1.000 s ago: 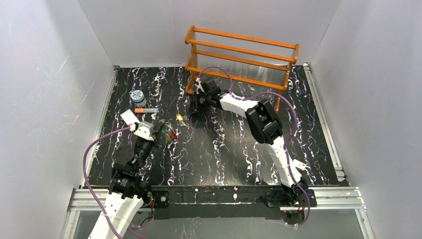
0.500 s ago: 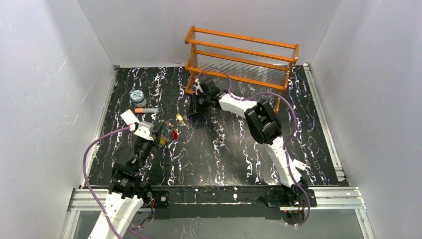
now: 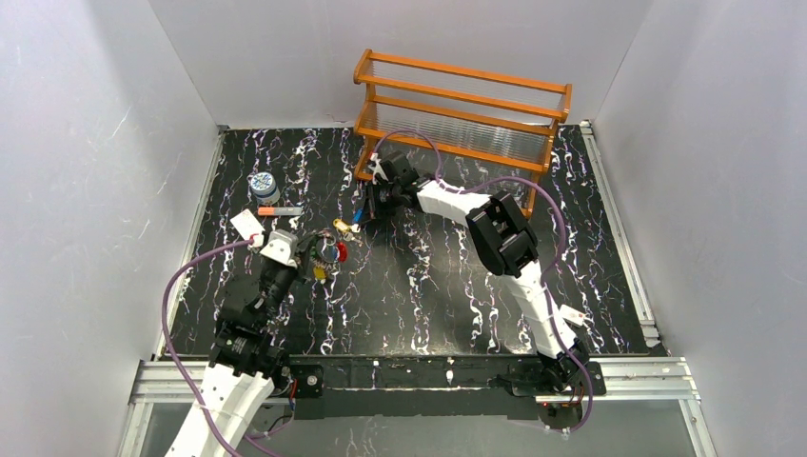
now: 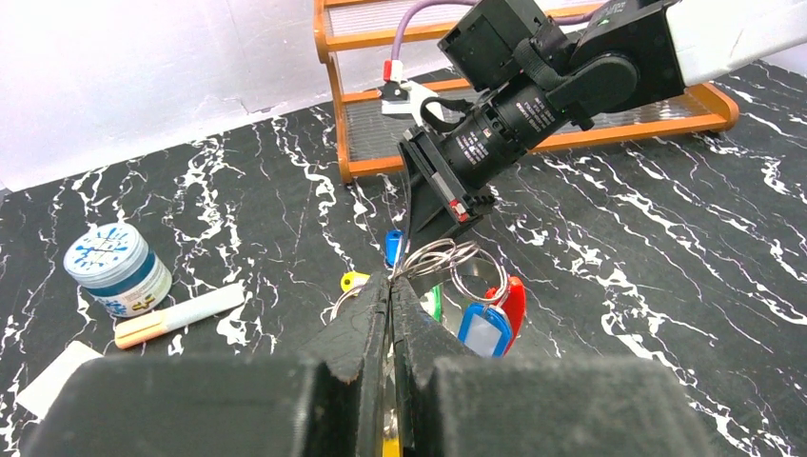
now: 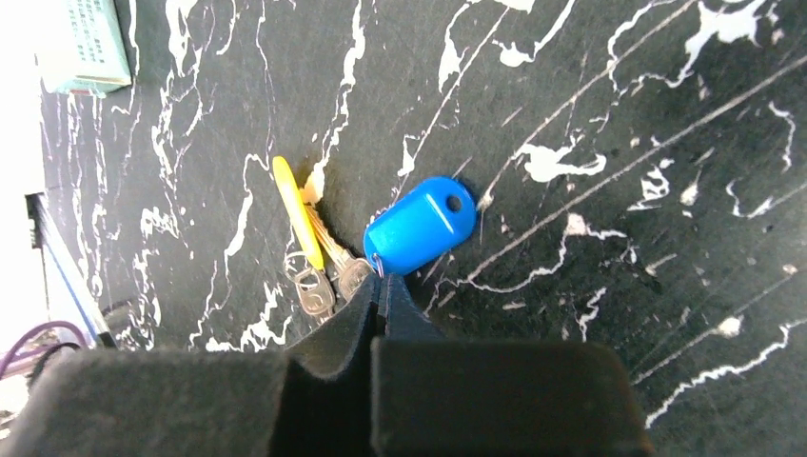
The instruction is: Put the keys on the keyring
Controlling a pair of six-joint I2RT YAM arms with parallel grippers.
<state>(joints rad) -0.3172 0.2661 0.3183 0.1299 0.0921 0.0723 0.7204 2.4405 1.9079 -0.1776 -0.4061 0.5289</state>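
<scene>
Presently, the thin silvery metal keyring (image 4: 455, 259) with a curved red piece is pinched between the pressed-together fingers of the left gripper (image 4: 390, 286), over the black marbled table (image 5: 619, 114). The small blue-headed key (image 5: 420, 226) is nipped at its metal end by the closed right gripper (image 5: 381, 286), just beside a yellow-headed key (image 5: 293, 227).
</scene>
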